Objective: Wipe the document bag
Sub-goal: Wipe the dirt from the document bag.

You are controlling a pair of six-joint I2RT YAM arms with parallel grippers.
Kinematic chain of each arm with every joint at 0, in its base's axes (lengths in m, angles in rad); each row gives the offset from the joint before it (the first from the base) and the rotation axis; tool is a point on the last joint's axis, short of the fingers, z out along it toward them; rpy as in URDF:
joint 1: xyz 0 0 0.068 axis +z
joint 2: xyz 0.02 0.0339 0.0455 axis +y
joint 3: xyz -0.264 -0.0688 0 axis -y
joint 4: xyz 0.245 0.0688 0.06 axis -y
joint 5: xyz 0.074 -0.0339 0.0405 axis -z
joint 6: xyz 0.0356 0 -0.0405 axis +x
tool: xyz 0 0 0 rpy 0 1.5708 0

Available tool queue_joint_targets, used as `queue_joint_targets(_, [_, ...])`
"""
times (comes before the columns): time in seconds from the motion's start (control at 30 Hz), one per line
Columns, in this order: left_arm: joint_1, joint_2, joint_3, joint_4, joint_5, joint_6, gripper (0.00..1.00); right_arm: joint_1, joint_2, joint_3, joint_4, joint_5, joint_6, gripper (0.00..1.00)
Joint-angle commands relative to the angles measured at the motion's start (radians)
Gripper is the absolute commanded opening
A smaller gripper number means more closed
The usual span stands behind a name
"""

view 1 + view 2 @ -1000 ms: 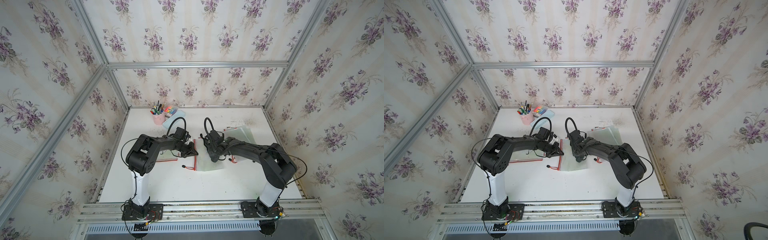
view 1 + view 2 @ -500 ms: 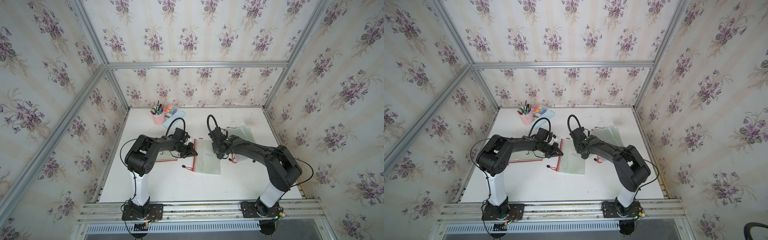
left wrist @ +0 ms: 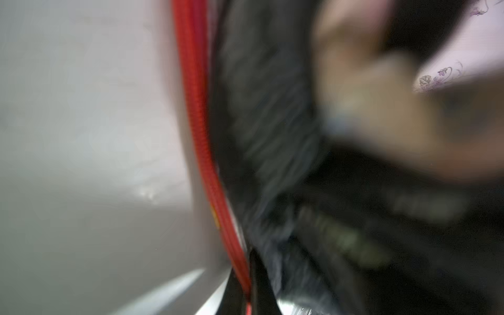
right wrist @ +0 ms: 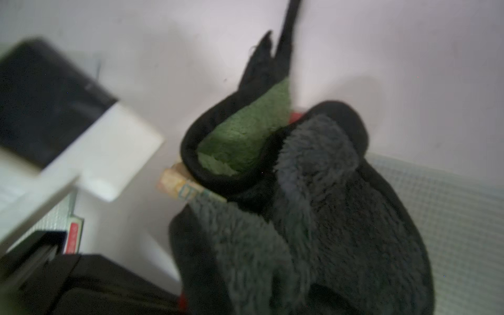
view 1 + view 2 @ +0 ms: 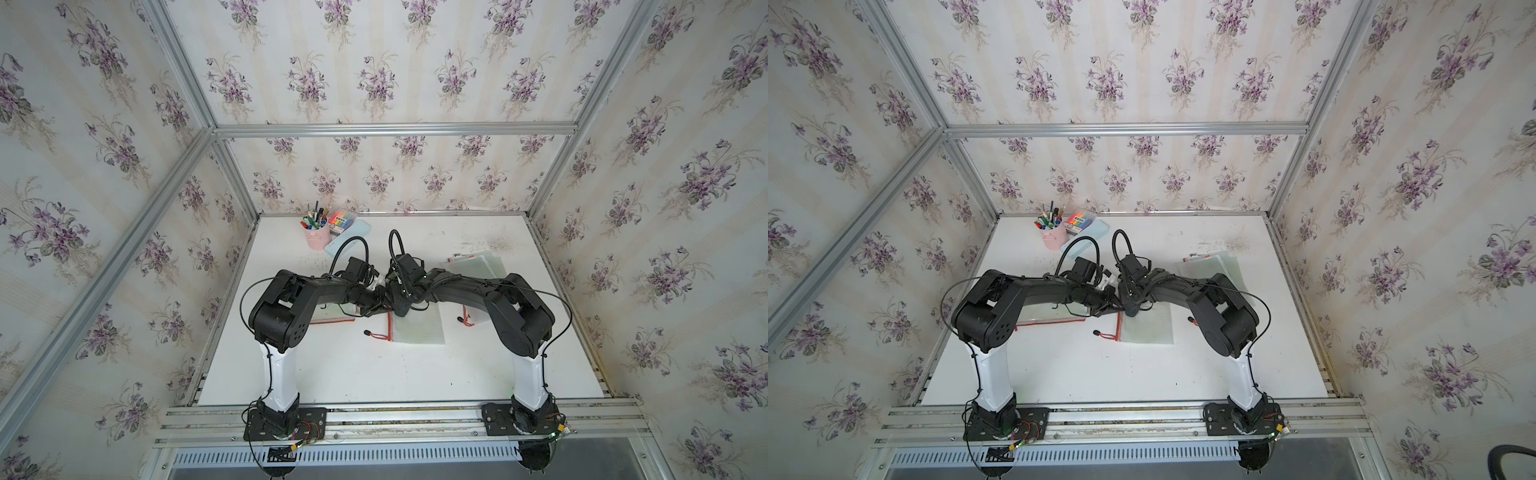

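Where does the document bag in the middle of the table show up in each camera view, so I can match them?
Top view: document bag mid-table, red zip edge on the robot's left side.
Top view: same spot.
Left wrist: only its blurred red zip edge, between white table and cloth.
Right wrist: its mesh face, beside the cloth.
Shared landmark: the dark cloth on the bag's far end.

The right tool (image 5: 401, 309) has swept its cloth (image 4: 313, 218) across the document bag (image 5: 419, 330) toward the left tool (image 5: 377, 306).
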Motion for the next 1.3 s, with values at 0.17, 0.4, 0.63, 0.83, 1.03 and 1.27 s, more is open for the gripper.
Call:
queue_joint_targets(0.17, [0.0,0.016,-0.024,-0.041,-0.144,-0.085,0.0,-0.044,-0.133,-0.066,-0.06,0.026,-0.033,0.18])
queue_joint_targets(0.4, [-0.001,0.027,-0.016,0.003,-0.124,-0.124,0.0,0.096,-0.136,-0.232,-0.048,0.007,0.081,0.19])
queue_joint_targets(0.63, [-0.001,0.02,-0.02,-0.014,-0.126,-0.118,0.0,-0.037,-0.351,-0.396,-0.072,0.067,0.065,0.18])
queue_joint_targets(0.83, [-0.002,0.02,-0.012,-0.03,-0.124,-0.116,0.0,0.25,-0.295,-0.294,-0.003,-0.077,0.054,0.19])
queue_joint_targets(1.03, [-0.002,0.011,0.002,-0.071,-0.118,-0.089,0.0,0.165,-0.324,-0.434,-0.095,-0.014,0.109,0.19])
queue_joint_targets(1.27, [-0.002,-0.006,0.021,-0.125,-0.134,-0.042,0.0,-0.033,-0.538,-0.5,-0.156,0.073,0.037,0.2])
